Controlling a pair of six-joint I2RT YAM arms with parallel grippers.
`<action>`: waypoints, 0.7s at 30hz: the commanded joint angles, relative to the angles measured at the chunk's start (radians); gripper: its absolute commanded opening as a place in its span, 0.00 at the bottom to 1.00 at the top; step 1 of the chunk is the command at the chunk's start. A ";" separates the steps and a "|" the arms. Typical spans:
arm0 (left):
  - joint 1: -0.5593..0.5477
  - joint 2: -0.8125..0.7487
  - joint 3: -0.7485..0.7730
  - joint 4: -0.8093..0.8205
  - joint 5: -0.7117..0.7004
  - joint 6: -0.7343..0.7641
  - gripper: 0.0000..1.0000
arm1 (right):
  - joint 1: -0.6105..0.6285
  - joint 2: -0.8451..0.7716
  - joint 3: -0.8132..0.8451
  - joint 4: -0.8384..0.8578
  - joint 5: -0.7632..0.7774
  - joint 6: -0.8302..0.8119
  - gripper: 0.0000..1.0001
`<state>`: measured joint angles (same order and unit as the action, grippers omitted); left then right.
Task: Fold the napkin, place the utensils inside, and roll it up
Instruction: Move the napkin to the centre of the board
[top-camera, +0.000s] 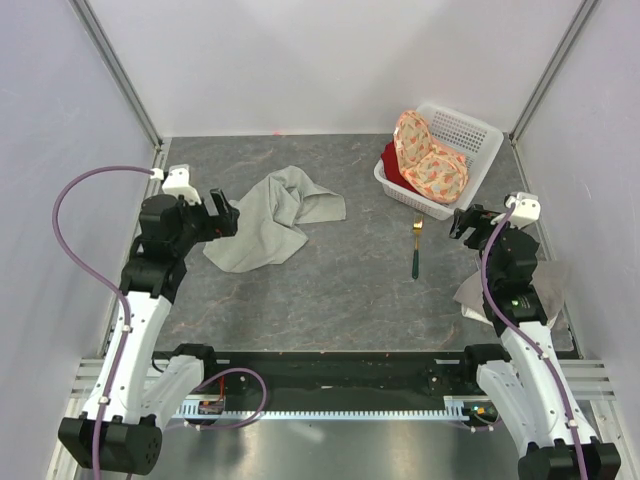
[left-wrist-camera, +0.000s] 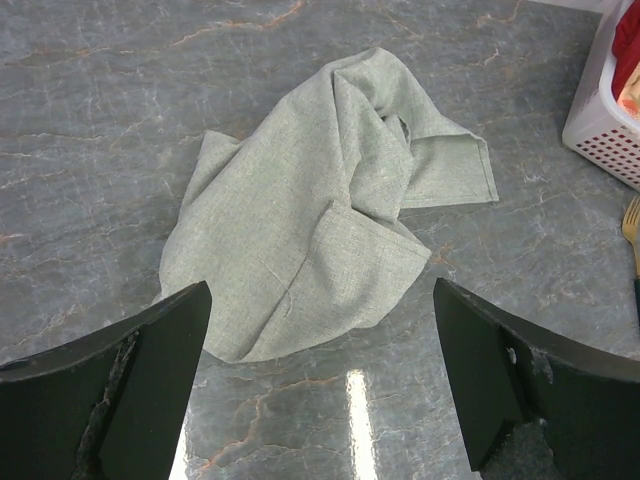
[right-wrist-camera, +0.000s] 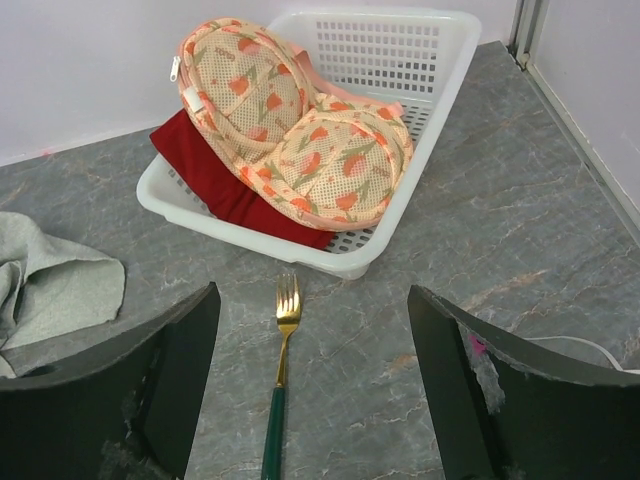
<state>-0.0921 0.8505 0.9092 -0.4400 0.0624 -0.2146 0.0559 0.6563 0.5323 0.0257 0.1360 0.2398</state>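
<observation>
Operator: Napkin (top-camera: 272, 218) location?

Observer: Left-centre of table (top-camera: 330, 300), crumpled in a heap, not yet spread. Left gripper (top-camera: 222, 214) hovers just beside its left edge, jaws wide apart, nothing held.

Operator: Fork (top-camera: 416, 250)?

Observer: Flat on the table, right of centre, gold head toward the basket (top-camera: 490, 135), well apart from the napkin. Right gripper (top-camera: 468, 222) is near it, jaws apart, empty.

Operator: Handling estimate?

Observer: Napkin looks light, soft and limp — it should drape and bunch, not hold a shape. Best taken by a hemmed corner. The one lying flat on the right shows clearly; pull it outward to flatten. A pinch mid-heap would likely catch several layers. Fork is stiff and slim, probably slick on the gold — grip the green handle across its width.
</observation>
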 joint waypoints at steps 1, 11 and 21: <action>0.002 0.027 0.003 0.020 0.040 0.015 1.00 | -0.001 0.005 0.035 0.002 -0.004 0.001 0.85; -0.139 0.104 -0.081 0.107 -0.001 -0.235 0.88 | -0.001 0.052 0.057 -0.003 -0.088 0.027 0.85; -0.339 0.479 -0.108 0.286 -0.214 -0.263 0.89 | -0.001 0.066 0.061 -0.015 -0.197 0.059 0.85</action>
<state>-0.4240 1.2522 0.8097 -0.2749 -0.0589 -0.4305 0.0563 0.7231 0.5442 0.0093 -0.0048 0.2764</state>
